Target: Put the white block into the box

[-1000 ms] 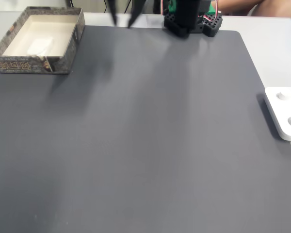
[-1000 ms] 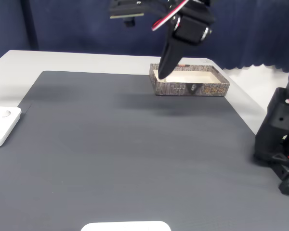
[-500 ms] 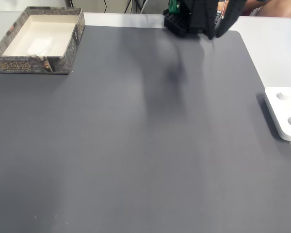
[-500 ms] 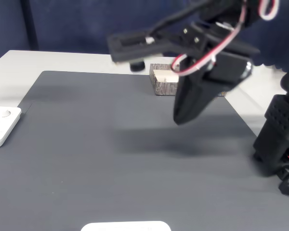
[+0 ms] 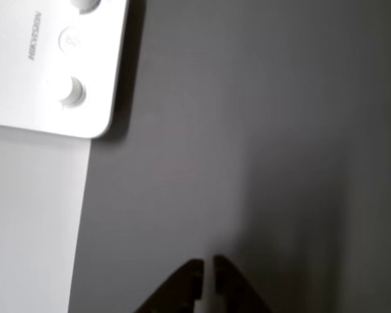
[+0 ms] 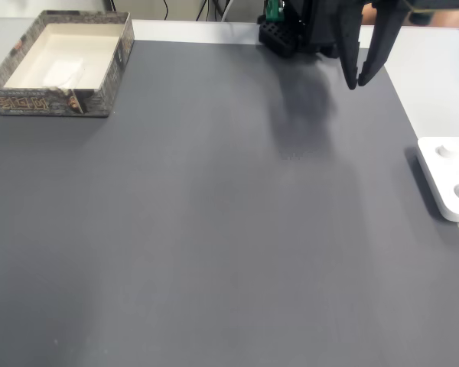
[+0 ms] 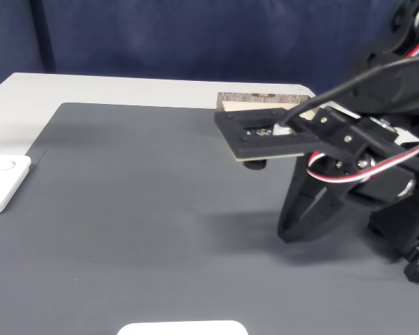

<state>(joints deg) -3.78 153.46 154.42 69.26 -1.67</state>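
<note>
I see the tool (image 6: 358,80) at the upper right of a fixed view, black fingers hanging over the dark grey mat (image 6: 214,229), tips nearly together with only a thin slit between them, nothing gripped. In the other view the two tips (image 5: 207,274) poke up from the bottom edge, same narrow slit, mat beneath them.

The box (image 6: 61,65) sits at the upper left of that fixed view, on the mat's corner, well apart from the tool. The white block (image 6: 63,73) lies inside it on the pale floor, toward the lower left part; its outline is faint against the beige.

In the other fixed view the tool (image 7: 297,227) hangs at right centre above the mat, and the box (image 7: 258,102) peeks out behind the arm, mostly covered.

A white device with round buttons (image 5: 45,62) fills the upper left of the other view, overlapping the mat edge on the pale counter (image 5: 32,222); in a fixed view it (image 6: 450,176) sits at the right edge.
</note>
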